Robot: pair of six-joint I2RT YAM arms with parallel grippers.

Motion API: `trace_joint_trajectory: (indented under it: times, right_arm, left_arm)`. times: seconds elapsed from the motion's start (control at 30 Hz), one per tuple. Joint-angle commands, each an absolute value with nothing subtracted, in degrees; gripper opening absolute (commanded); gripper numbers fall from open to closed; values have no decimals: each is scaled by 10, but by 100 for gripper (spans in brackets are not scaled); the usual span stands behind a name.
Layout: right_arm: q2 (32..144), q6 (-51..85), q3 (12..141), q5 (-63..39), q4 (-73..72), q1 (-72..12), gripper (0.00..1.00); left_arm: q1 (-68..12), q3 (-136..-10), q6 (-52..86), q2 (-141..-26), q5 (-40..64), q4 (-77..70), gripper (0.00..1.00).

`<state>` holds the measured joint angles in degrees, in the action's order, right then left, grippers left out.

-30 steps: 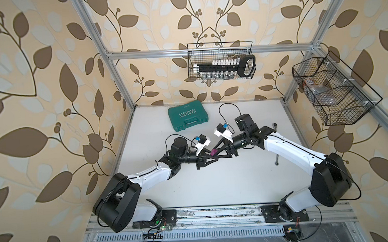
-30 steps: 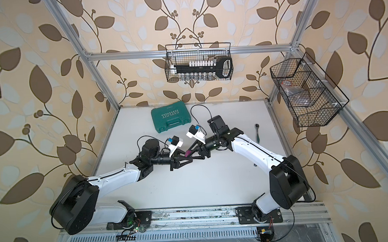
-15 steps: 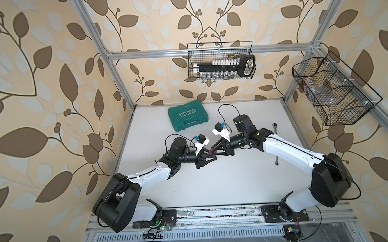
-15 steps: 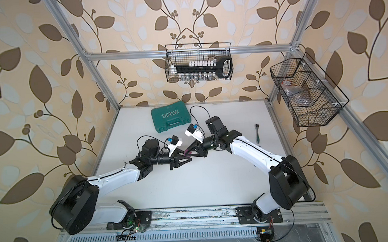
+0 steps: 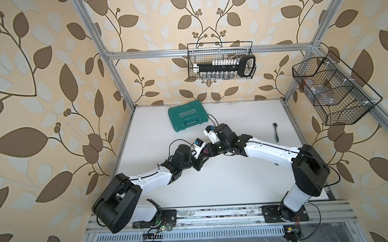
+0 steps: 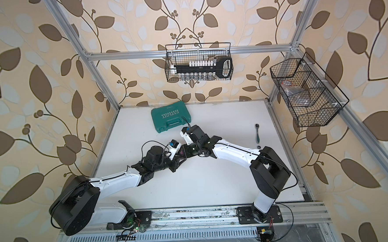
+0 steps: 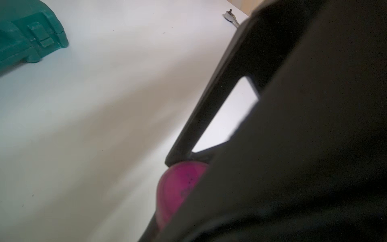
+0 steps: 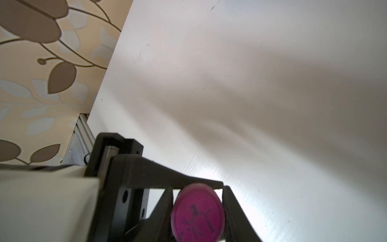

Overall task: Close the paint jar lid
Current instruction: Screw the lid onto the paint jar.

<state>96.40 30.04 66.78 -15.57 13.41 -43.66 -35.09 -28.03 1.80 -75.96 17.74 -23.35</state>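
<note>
Both grippers meet above the middle of the white table [image 5: 226, 181], and a small magenta piece [image 5: 205, 151] [image 6: 180, 153] shows between them. In the right wrist view the lid [image 8: 198, 211] is a round magenta face with dark smears. My right gripper [image 8: 198, 213] [image 5: 207, 149] is shut on it, one black finger against each edge. My left gripper [image 5: 202, 154] is shut on the paint jar [image 7: 178, 188]. In the left wrist view the jar is a blurred magenta round, mostly hidden behind the right gripper's dark body. The joint between jar and lid is hidden.
A green tool case [image 5: 187, 117] lies at the back of the table, just behind the right wrist. A ratchet wrench [image 5: 276, 133] lies near the right edge. Wire baskets hang on the back wall [image 5: 220, 61] and the right wall [image 5: 332, 91].
The right gripper has pushed leftward against the left gripper, and the point where the two meet has shifted a little to the left. The left gripper has sunk lower.
</note>
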Motion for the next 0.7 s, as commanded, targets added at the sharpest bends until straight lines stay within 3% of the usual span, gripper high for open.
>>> trace_joint_trajectory:
  times: [0.0,0.23,0.43,0.5,0.67]
  right_arm:
    - [927,332,657,-194,95,-453,45]
    - [789,213,607,-278,191,-339,67]
    - [759,45,609,-463,256,-231,70]
    - [764,-30,609,-533,260,-222,70]
    - [802,-90,634,-597,273,-221,70]
  left_arm:
    - [-379,-308,-10,-729,228,-370,0]
    - [-305,-291,19,-706,344,-371,0]
    - [-286,-313,64,-739,497,-399,0]
    - [-286,-323,91,-760,546,-426,0]
    - [-287,-333,100,-770,587,-419,0]
